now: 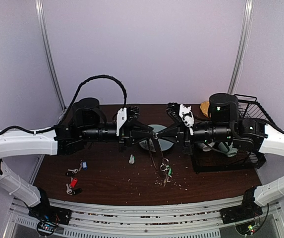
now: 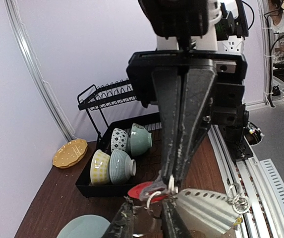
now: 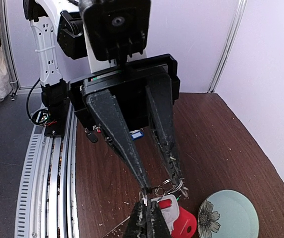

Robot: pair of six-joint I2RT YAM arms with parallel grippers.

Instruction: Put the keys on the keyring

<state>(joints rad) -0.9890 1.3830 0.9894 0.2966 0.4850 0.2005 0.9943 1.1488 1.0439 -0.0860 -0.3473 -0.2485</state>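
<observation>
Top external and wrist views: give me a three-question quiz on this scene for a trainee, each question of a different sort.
1. Multiple choice: how many bowls sit in the black rack in the left wrist view? A two, B four, C six.
2. True or false: the right gripper has its jaws wide open.
3. Fill in: the blue-tagged key lies on the table on the ___ arm's side.
Key: 1 B. 2 false, they are shut. 3 left.
</observation>
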